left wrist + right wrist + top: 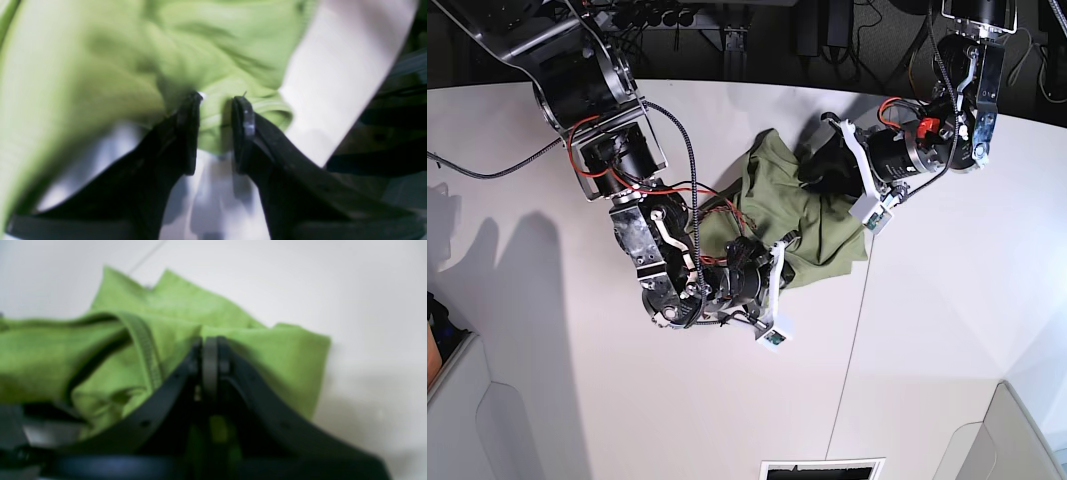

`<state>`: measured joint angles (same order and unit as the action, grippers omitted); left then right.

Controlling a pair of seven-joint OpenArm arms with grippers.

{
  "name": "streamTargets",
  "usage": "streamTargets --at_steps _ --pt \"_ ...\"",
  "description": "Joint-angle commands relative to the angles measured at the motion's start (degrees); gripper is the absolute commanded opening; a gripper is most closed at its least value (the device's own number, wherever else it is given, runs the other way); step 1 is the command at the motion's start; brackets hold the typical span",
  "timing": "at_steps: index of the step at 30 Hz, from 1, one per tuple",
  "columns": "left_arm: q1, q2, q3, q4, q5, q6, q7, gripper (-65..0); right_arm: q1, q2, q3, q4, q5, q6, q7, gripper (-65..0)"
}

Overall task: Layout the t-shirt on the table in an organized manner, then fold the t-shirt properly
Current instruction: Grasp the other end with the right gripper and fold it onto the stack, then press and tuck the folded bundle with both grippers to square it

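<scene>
1. The plain olive-green short-sleeved cotton t-shirt (797,215) lies bunched in a crumpled heap near the middle of the large white matte counter (927,350), between the two arms and not yet spread flat.
2. The left pincer (217,110) has its jaws partway closed with a hemmed edge of the shirt pinched between them. The view is motion-blurred, so how firm the hold is cannot be judged.
3. The right pincer (210,350) has its jaws pressed fully together at a fold of the shirt near the ribbed collar. Green cloth shows behind the tips and it appears to be gripping fabric, though the blur leaves that a little unsure.
4. The step in hand looks like the laying-out: both arms take hold of the heap so it can be opened.
5. To do it well, the two holds should be on matching points such as both shoulders or both hem corners. A grip near the collar and one on a hem may twist the cloth.
6. Lift enough for the folds to fall free, draw the pincers apart evenly, then lower the shirt flat, well inside the counter edge.
</scene>
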<state>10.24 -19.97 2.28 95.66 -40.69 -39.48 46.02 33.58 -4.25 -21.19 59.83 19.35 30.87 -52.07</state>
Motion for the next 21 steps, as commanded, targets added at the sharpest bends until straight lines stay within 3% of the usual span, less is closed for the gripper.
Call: streamTargets --at_steps 1,8,21 --pt "-1.1 -1.2 -0.4 0.4 -0.3 -0.5 -1.3 -47.6 1.9 0.2 -0.2 0.8 2.4 0.5 -1.0 -65.0" --pt "-4.7 -4.4 -0.4 0.0 4.5 -0.5 -3.2 -47.6 0.9 1.3 -0.3 1.9 16.3 0.7 -9.5 -65.0" --pt "-9.8 -6.4 -0.3 -0.1 9.3 -0.5 -5.7 -47.6 -13.9 6.5 -0.3 20.1 16.0 0.9 -11.5 -65.0"
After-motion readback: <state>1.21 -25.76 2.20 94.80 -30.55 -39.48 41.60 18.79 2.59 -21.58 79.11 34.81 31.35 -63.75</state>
